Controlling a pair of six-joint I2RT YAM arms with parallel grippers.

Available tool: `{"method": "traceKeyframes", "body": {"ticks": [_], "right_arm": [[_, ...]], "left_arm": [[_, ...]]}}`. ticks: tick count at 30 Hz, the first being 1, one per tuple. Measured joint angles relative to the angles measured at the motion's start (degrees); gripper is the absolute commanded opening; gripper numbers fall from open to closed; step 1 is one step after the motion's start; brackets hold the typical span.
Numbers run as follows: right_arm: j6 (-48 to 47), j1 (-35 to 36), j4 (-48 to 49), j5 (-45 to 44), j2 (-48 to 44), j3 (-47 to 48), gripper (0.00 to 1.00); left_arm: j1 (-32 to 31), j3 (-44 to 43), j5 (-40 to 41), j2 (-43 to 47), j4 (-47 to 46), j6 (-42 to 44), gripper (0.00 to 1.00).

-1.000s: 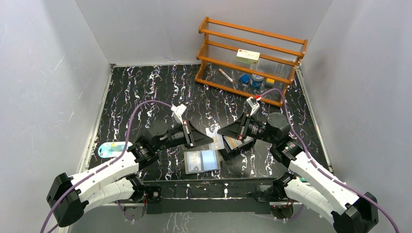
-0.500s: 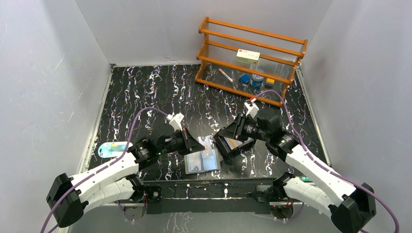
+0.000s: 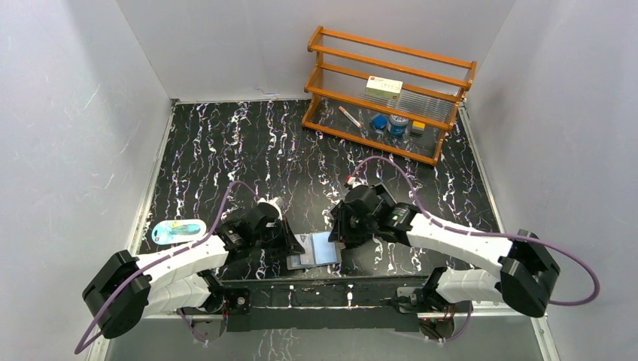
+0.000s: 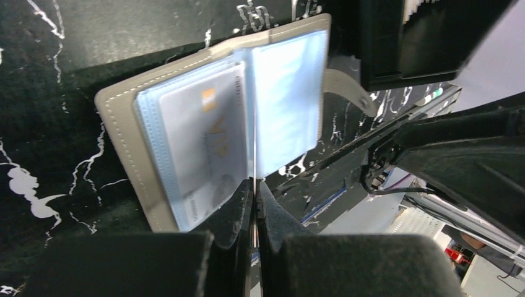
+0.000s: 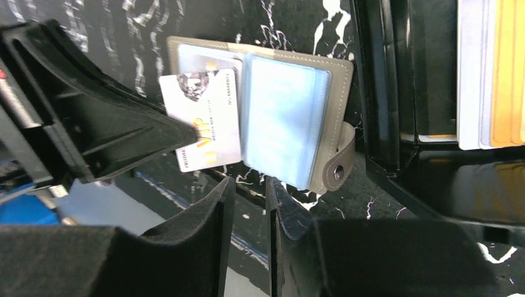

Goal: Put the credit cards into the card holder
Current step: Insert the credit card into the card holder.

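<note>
Marbled black tabletop [image 3: 226, 150]: the right gripper [image 5: 246, 185] has released, jaws slightly apart and empty; the left gripper [image 4: 254, 192] has clamped shut on a credit card above the open card holder [image 3: 320, 248], where another sits sleeved. More cards [image 5: 489, 68] wait in the tray [image 5: 433, 167].

Glossy plastic sleeves [image 4: 288, 105], matt card holder [image 4: 121, 139]

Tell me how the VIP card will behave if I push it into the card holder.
The VIP card looks stiff and flat, so it should slide rather than buckle. It is held skewed, still out of the card holder, so it may jam. The glossy sleeves likely flex and shift.
</note>
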State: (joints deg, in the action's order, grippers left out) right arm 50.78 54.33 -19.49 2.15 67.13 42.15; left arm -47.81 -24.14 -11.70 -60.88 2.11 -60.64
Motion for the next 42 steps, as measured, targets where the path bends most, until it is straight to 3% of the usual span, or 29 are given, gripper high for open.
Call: {"method": "traceKeyframes", "body": {"ticks": [7, 19, 42], "right_arm": [[-0.39, 5.14, -1.46, -6.75, 8.07, 1.33, 0.37], [-1.31, 5.75, -0.74, -10.75, 12.68, 1.4, 0.38], [1.4, 8.9, 6.95, -11.13, 15.85, -2.23, 0.26]], "left_arm": [[0.83, 1.29, -1.6, -2.29, -2.08, 0.31, 0.0], [1.01, 2.47, -2.82, -1.84, -5.95, 0.5, 0.0], [1.38, 4.48, -2.23, -2.82, -8.07, -0.7, 0.0]]}}
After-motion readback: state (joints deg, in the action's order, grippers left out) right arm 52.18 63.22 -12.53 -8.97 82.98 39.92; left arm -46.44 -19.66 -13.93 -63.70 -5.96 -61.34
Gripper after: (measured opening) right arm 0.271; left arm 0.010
